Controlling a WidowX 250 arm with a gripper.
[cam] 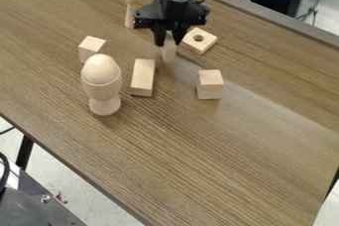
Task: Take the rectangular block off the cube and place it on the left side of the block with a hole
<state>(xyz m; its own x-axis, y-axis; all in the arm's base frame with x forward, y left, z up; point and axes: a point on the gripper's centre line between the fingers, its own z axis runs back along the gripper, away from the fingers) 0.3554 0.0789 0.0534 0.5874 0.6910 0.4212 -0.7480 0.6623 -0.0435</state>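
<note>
Field of pale wooden pieces on a brown wood-grain tabletop (225, 160); bearings taken from the block with a hole (201, 44), sides as the camera sees them. That block lies flat, its round opening facing up. Black gripper (169, 40) hangs from above, just left of it, jaws clamped on the upper end of the rectangular block (169, 50). Held piece is upright, long side vertical, near the left side of the holed block; whether its lower end touches wood, cannot tell. Cube (210, 85): nearer the camera than the holed block, slightly right, apart from it. Second oblong block (142, 77): lying flat, left of the holed block and nearer the camera. Small cube (91, 48): well left. Egg cup (104, 93): standing left and nearer the camera, a wooden egg (101, 69) seated upright in it. Peg with a ball top (130, 11): standing upright, left of the holed block and farther from the camera.
</note>
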